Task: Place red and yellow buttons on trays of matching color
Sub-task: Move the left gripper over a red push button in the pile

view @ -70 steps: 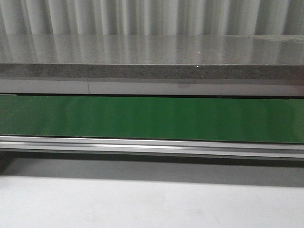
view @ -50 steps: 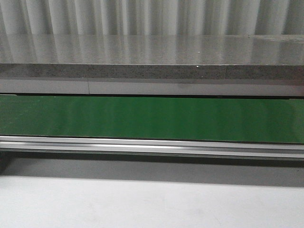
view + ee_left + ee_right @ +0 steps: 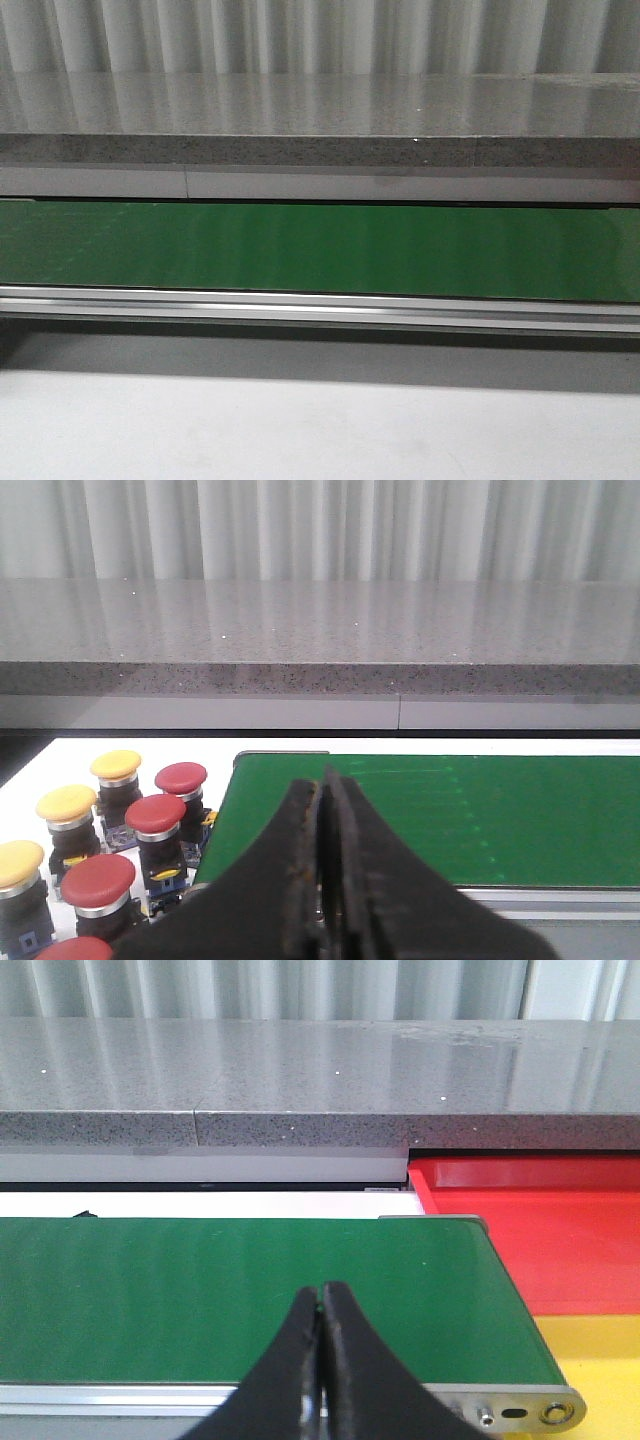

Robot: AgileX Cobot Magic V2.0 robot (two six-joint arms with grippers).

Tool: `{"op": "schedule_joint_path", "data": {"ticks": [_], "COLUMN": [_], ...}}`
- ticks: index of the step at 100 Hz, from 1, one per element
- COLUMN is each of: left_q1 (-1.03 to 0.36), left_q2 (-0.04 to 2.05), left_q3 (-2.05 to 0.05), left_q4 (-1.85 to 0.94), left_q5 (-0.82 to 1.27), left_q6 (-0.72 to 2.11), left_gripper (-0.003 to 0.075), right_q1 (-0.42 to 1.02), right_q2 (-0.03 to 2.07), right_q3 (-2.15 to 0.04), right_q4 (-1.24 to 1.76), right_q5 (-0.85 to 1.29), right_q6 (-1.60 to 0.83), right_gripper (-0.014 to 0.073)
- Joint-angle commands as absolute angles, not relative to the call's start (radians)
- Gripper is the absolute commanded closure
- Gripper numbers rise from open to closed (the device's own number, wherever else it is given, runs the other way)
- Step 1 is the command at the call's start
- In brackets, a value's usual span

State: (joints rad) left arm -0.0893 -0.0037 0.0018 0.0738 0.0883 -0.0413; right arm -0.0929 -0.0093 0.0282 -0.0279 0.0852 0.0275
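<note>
Several red buttons [image 3: 155,815] and yellow buttons [image 3: 116,766] stand upright in a cluster on a white surface in the left wrist view, beside the end of the green belt [image 3: 420,815]. My left gripper [image 3: 325,785] is shut and empty over that belt end, close to the buttons. The right wrist view has the red tray [image 3: 540,1230] and, nearer, the yellow tray [image 3: 600,1360] past the other belt end. There my right gripper [image 3: 322,1292] is shut with nothing in it, above the belt's near edge. Neither gripper shows in the front view.
The green conveyor belt [image 3: 320,250] runs across the front view with an aluminium rail [image 3: 320,308] along its near side. Behind it lies a grey speckled stone ledge [image 3: 320,150] and a corrugated wall. A white tabletop [image 3: 320,430] is in the foreground.
</note>
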Motion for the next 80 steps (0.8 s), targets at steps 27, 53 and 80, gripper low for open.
{"op": "schedule_joint_path", "data": {"ticks": [27, 53, 80], "left_q1": [-0.095, -0.095, -0.095], "left_q2": [-0.019, 0.191, 0.468], "left_q3": [-0.122, -0.432, -0.591], "left_q4": [0.000, 0.028, 0.081], "left_q5": [0.201, 0.634, 0.677], "left_q6": [-0.040, -0.040, -0.145], "left_gripper": [0.0741, 0.0741, 0.0715], "right_q1": [-0.095, -0.095, -0.095], "right_q2": [-0.020, -0.020, -0.020], "right_q3": [0.008, 0.008, 0.008], "right_q4": [-0.027, -0.027, -0.027], "right_q5": [0.011, 0.011, 0.011], "right_q6": [0.018, 0.018, 0.018], "right_gripper": [0.0659, 0.0659, 0.0659]}}
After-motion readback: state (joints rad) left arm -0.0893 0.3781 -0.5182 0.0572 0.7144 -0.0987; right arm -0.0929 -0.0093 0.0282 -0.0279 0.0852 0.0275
